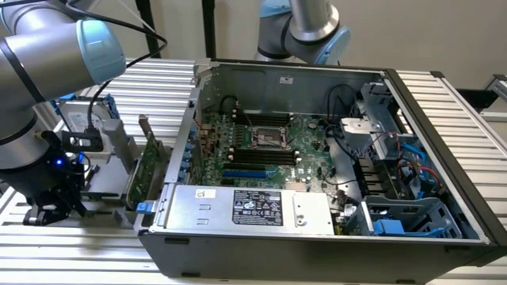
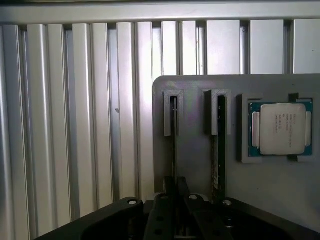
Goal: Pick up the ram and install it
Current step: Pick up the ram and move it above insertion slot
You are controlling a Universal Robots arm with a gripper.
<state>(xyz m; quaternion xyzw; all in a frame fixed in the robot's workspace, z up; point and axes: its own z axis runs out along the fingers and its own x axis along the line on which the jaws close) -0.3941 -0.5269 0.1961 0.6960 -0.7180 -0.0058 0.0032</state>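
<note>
We see the claw (image 2: 175, 186) low over a grey holder (image 2: 195, 160); its slots stand the ram (image 2: 173, 150) on edge, likely for gripping; we cannot tell whether it pinches.

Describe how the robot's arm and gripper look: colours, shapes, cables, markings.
The arm has thick silver-grey tubular links and pale blue round joint caps. A black cable loops along it. The gripper is black and angular; a small blue light glows above it.
</note>
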